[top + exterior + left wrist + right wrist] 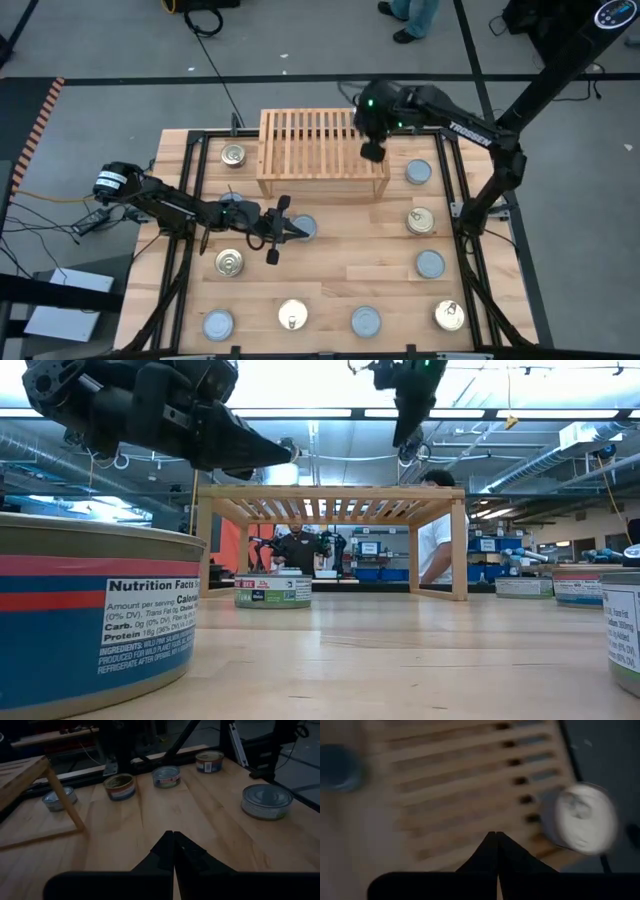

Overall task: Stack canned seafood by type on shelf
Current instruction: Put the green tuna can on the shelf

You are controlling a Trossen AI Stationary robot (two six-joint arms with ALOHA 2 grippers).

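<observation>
Tins (229, 263) dot the table; both claws, left (300, 233) and right (372, 151), are pinched closed, empty.

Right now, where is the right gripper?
In the high view the right gripper hangs over the right end of the shelf, fingers shut and empty, with a silver-lidded tin nearest on the table.

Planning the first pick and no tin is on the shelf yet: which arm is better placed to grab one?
Probably the left. Its shut left gripper hangs right beside a silvery-lidded tin in front of the shelf. The right gripper, also shut, hangs over the shelf's slats, away from the tins.
</observation>
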